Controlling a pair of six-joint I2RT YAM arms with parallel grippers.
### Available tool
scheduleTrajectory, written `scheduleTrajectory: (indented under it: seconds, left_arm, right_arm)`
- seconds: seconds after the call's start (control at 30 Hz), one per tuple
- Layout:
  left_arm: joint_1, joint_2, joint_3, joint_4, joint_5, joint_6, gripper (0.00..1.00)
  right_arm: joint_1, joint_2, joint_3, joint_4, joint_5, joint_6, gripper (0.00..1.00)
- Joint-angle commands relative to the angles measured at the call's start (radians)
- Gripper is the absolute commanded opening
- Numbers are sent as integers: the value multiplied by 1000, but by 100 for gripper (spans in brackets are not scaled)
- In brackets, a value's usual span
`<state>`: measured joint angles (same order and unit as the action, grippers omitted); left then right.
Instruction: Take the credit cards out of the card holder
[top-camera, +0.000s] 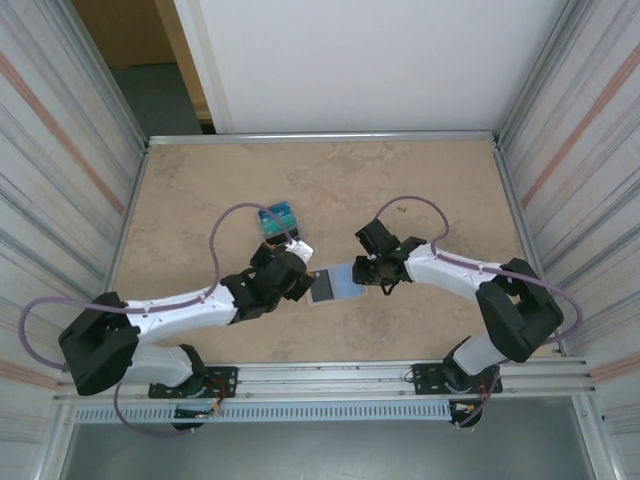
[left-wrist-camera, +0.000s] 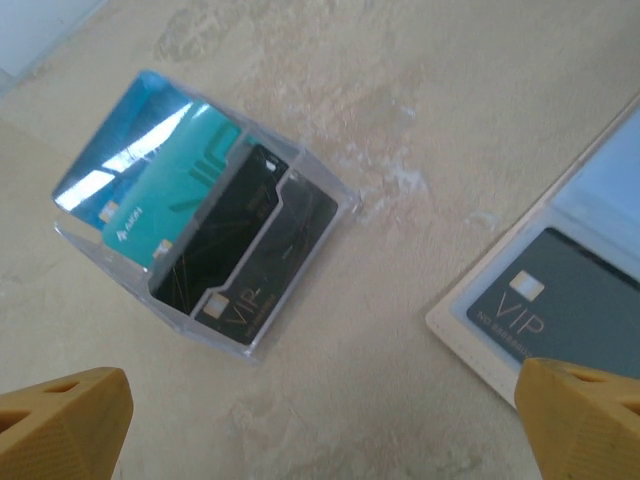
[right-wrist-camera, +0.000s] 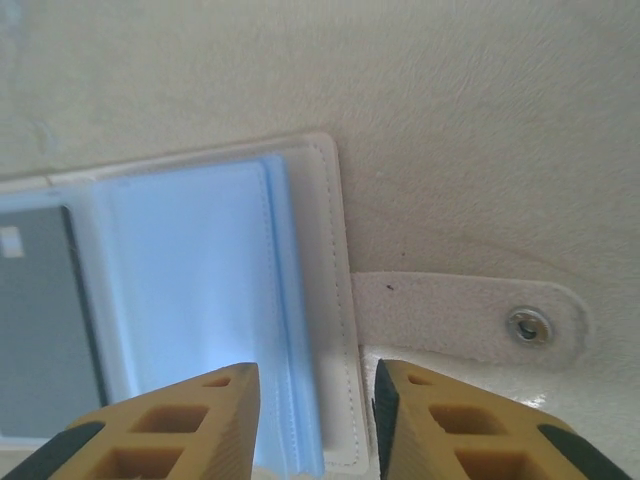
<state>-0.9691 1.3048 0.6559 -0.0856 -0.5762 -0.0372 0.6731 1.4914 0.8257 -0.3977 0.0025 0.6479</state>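
Broadly, you had the table (top-camera: 420, 190) laid out well for this step: the card holder (top-camera: 333, 284) lay opened flat near the middle of it, between the two arms. The clear stand (left-wrist-camera: 200, 250) with its four cards was well apart toward the far left. Your left gripper (left-wrist-camera: 325, 425) hung spread wide over bare tabletop between that stand and the holder's corner, grasping nothing. That made it the free hand and, I judged, the one to do the pulling. Your right gripper (right-wrist-camera: 315, 400) stood with its jaws a little apart, astride the holder's right edge just beside the snap tab (right-wrist-camera: 460, 320). Nothing was pinched between them, and I could not tell whether they bore down on the cover. One dark card (left-wrist-camera: 565, 305) marked VIP sat in the holder's left half beside the pale blue lining, so the task was not yet finished. To do it well, you needed the right fingers pinning the cover so the light wallet would not slide. The left fingers had to come in low at the card's edge and draw it along the pocket rather than lift it; I could not make out which way that pocket opened. The risk was dragging the whole holder, or folding it shut toward the small snap (right-wrist-camera: 528, 326).
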Motion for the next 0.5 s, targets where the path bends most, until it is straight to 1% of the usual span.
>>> scheduleTrajectory:
  seconds: [0.0,0.2,0.33,0.47]
  left_arm:
    - [-2,24,21,-14,14,-74,99]
    - [-2,104,26,22,40,-118,99]
    - [10,145,38,39,95,-139,99]
    - [28,165,36,37,114,-168,99]
  right_arm:
    - [-7,-38,-2,-11,-19,29,37]
    - [-9,-55,3,51,-130,48,37]
    - [-8,-35,1,107,-211,76,37]
    - [-5,-8,-4,148,-248,89,35]
